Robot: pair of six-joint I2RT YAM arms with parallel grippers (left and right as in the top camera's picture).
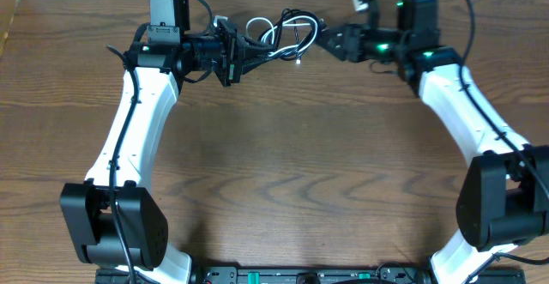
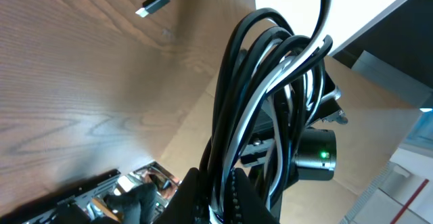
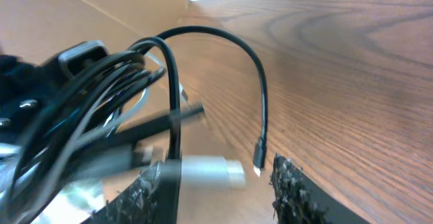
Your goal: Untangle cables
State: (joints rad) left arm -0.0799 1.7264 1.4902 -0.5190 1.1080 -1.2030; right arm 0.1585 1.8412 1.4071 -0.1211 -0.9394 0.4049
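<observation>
Overhead view, item one: my left gripper (image 1: 233, 57), pressed tight on the cables (image 1: 287, 37), a looped black-and-white bundle that fans out just ahead of its fingertips, above the table (image 1: 283, 164). Item two: my right gripper (image 1: 330, 42), at the far side of that bundle, fingers spread; its wrist view shows a blurred white plug (image 3: 210, 171) between them, with no pinch that I can see. One black cord (image 3: 260, 95) arcs over the gap, its small plug ending just beside one fingertip.
</observation>
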